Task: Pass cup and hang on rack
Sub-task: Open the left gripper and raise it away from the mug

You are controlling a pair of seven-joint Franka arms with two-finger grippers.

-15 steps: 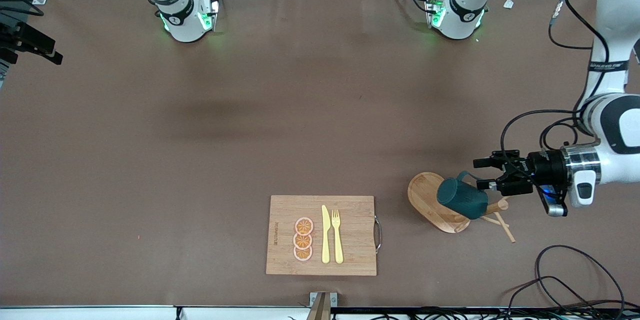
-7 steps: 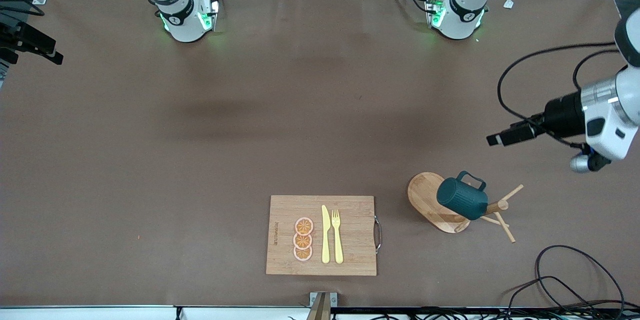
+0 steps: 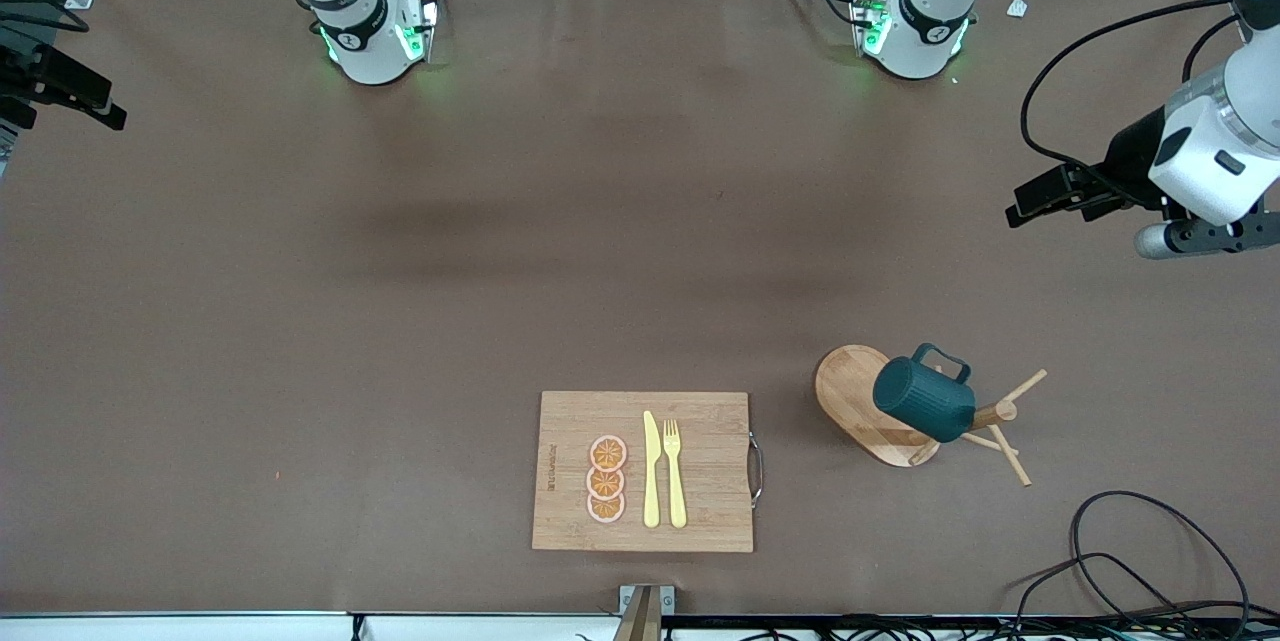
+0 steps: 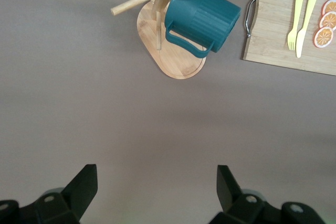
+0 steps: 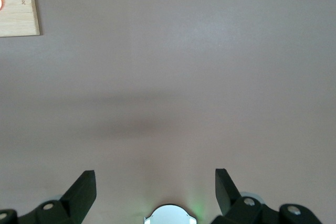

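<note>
**Cup on the rack, both grippers apart**

There we saw the cup (image 3: 924, 406), a dark teal-green ribbed mug, hanging tilted with its open end over a slanted peg of the rack (image 3: 860, 406), mouth turned toward the wooden post. At about nine o'clock from the rack in the front view lay a bamboo cutting board (image 3: 700, 521) carrying a yellow knife (image 3: 650, 469), a fork (image 3: 675, 473) and three orange slices (image 3: 606, 479). Nothing touched the cup. The left gripper (image 3: 1035, 200) hung over bare table (image 3: 300, 321) at the left arm's end, fingers (image 4: 84, 184) spread and holding nothing. The right gripper (image 5: 155, 190) hung released over bare table too.
</note>
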